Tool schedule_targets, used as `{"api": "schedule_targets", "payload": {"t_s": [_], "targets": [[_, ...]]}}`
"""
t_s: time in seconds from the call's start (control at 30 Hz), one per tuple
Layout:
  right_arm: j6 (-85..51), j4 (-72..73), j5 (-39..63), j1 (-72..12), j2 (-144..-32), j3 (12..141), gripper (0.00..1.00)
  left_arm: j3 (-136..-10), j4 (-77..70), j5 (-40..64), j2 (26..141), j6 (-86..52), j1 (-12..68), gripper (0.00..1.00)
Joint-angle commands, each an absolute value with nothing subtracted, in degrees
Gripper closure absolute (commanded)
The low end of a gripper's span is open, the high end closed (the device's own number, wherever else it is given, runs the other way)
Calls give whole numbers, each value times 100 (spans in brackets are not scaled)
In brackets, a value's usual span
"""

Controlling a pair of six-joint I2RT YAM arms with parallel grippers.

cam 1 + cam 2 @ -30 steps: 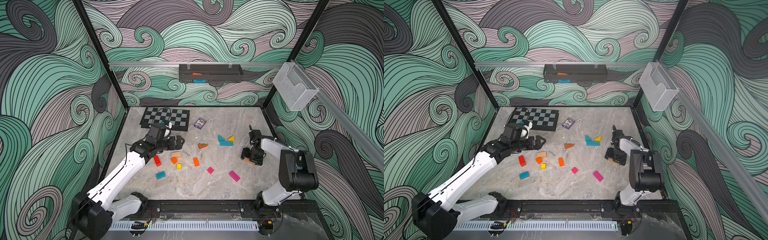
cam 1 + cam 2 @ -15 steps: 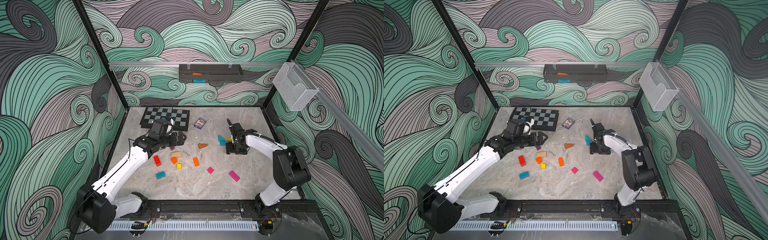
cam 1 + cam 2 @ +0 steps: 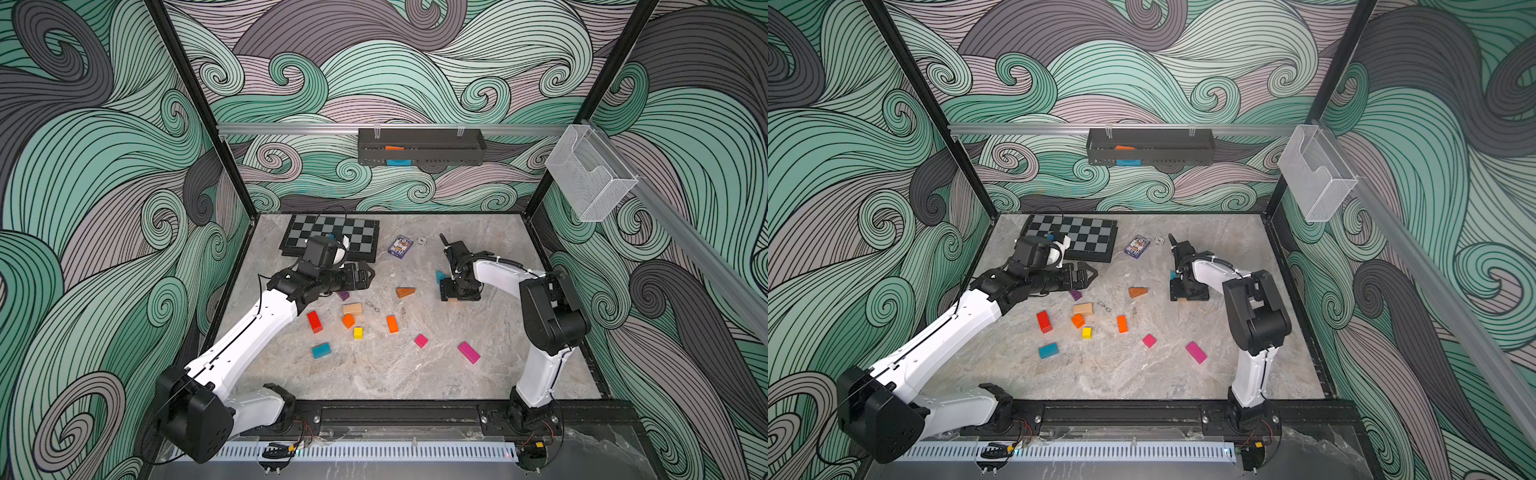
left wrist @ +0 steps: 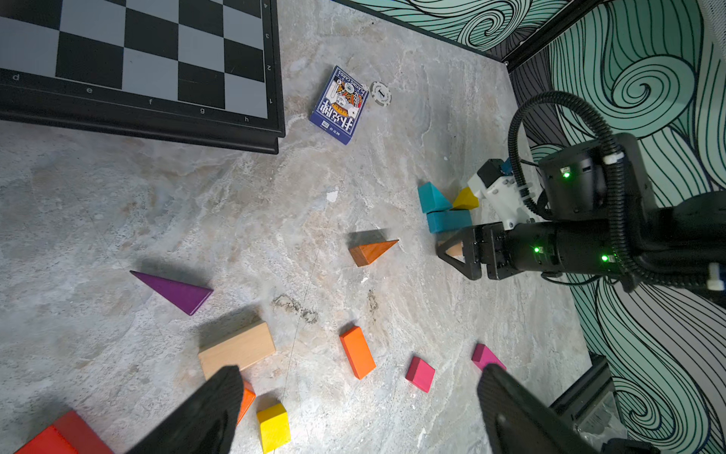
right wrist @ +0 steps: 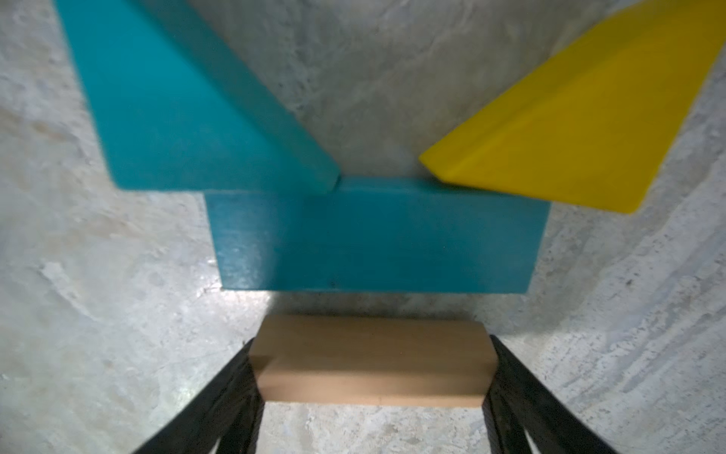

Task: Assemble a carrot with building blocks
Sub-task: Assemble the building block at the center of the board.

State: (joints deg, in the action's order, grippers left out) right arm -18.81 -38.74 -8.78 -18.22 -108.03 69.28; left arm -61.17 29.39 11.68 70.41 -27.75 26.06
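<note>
My right gripper (image 5: 369,393) is shut on a plain beige block (image 5: 369,357), held low over the floor right in front of a teal cuboid (image 5: 377,236). A teal wedge (image 5: 188,110) and a yellow wedge (image 5: 550,118) lie against that cuboid's far side. In a top view the right gripper (image 3: 457,291) hides most of this group. My left gripper (image 3: 368,276) hovers open and holds nothing, near the purple wedge (image 3: 343,295). Loose blocks lie between the arms: an orange-brown wedge (image 3: 405,292), a beige cuboid (image 3: 352,308) and an orange cuboid (image 3: 392,323).
More blocks sit nearer the front: red cuboid (image 3: 314,321), orange cube (image 3: 348,320), yellow cube (image 3: 358,332), teal cuboid (image 3: 321,350), pink cube (image 3: 420,340), pink cuboid (image 3: 468,352). A chessboard (image 3: 332,237), card box (image 3: 400,246) and chip (image 3: 422,240) lie at the back.
My right gripper has carried the beige block from the right side leftward to the teal cuboid. The left gripper has drifted slightly rightward and stayed open.
</note>
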Motion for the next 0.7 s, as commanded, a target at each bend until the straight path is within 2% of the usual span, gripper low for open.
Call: {"api": "schedule_targets", "payload": {"t_s": [0.0,0.5,0.67], "targets": [[-1994,-3872,-1052,-1848,-10881,7023,38,-6407,3084,1239,7043,-2755,2638,5],[-2143,-3685,-958,-1846,-11040,6937,35,-6372,3103,1213,6987,-2766,2637,5],[-2126,-3681,-972,-1846,-11057,6918,31,-6348,3095,1222,6987,-2794,2641,5]]}}
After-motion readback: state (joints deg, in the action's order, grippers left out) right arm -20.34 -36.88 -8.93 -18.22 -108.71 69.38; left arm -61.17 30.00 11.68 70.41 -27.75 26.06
